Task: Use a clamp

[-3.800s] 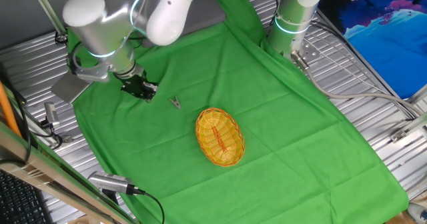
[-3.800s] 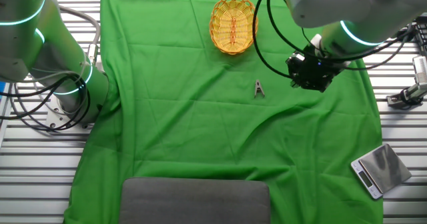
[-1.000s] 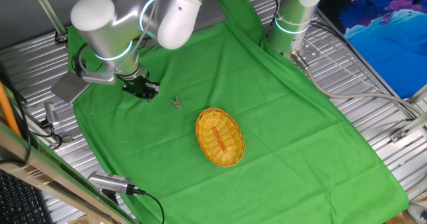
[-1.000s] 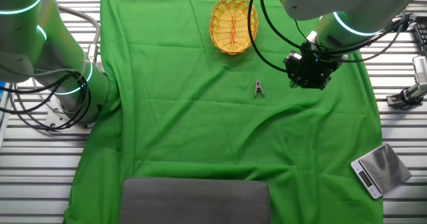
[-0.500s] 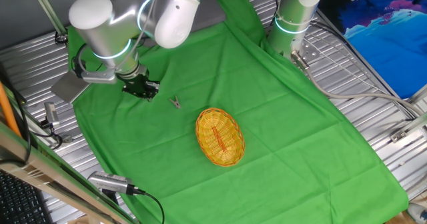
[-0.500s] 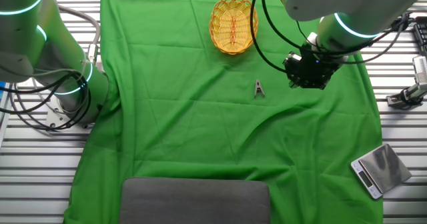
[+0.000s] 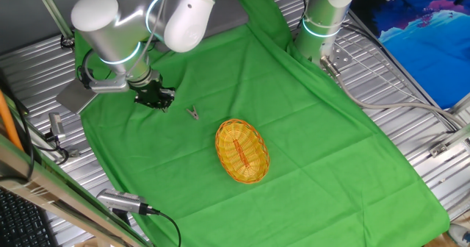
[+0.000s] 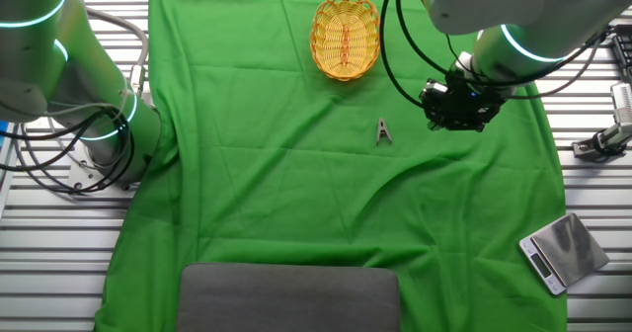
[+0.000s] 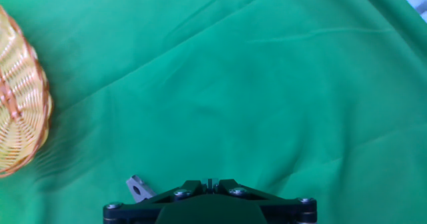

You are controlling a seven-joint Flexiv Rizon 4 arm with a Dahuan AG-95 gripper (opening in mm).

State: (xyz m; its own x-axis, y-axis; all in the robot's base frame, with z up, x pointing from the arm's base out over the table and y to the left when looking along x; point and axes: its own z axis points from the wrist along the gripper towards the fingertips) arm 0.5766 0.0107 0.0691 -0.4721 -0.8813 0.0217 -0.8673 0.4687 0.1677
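Beside the clamp, the hand.

My table, ribbed metal, is carrying a wrinkled green cloth draping over most of it. The clamp is lying on the cloth, apart from the wicker basket sitting nearby. A small scale is resting partly on the edge of the cloth.

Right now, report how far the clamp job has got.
Nothing looks done yet: the clamp lies loose on the green cloth, apart from the wicker basket. In hand: the gripper hovers beside it, holding nothing visible. Left: reach over, grasp it and use it.
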